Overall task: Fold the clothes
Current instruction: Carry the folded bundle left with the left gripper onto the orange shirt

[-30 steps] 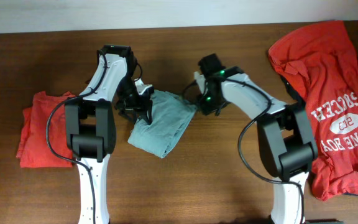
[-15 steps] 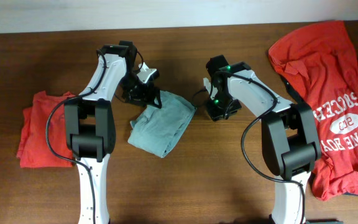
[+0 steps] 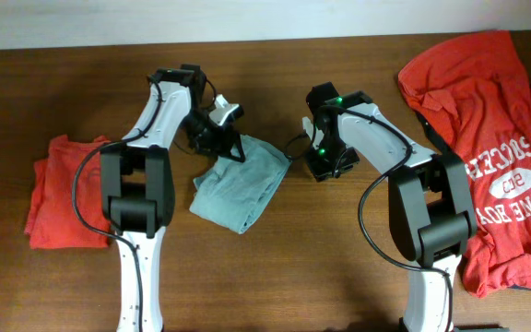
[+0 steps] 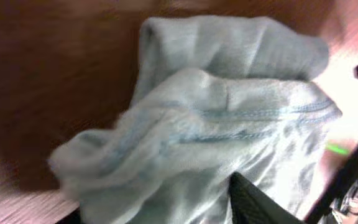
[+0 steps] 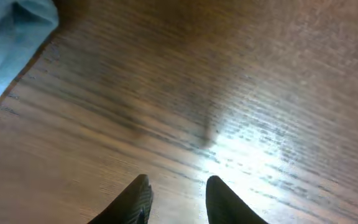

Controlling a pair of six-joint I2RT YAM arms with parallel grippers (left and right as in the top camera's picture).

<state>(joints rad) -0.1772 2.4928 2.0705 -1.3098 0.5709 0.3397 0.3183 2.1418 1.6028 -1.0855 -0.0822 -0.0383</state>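
1. The left arm (image 3: 132, 184) runs from the lower left of the overhead frame up to the upper centre-left, then bends back rightward and down.
2. The left pincer (image 3: 227, 146) is tilted. Two dark fingers show apart in its wrist view, so its jaw is partly open.
3. The right arm (image 3: 422, 212) runs from the lower right up-left to centre.
4. The right pincer (image 5: 176, 199) points down, with its tips slightly apart and nothing between them.
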